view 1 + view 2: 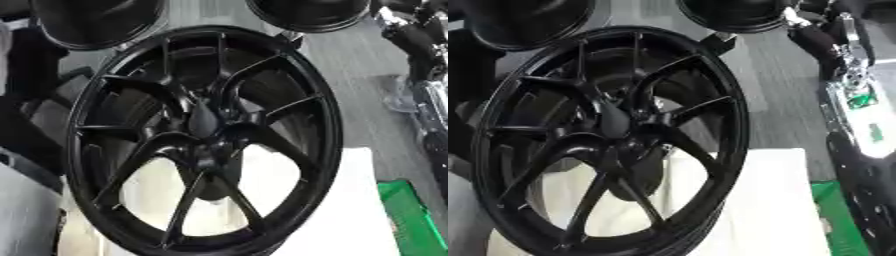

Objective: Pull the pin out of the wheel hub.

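Facing a black wheel (325,135) that stands on edge and fills most of the view, spokes toward me. Hub (206,125) sits at the centre where the spokes meet. The pin I cannot pick out against the black metal. The wheel's lower part stands against a white surface (350,215). A green thing (409,215) lies at that surface's right edge. Two more dark round shapes sit past the wheel, one upper left (96,25) and one top centre (306,15). My right arm (852,75) runs down the right edge, black and silver. Its dark end near the wheel's upper right looks like my right hand (811,37), apart from the hub. My right hand is mostly open. Left hand out of view.
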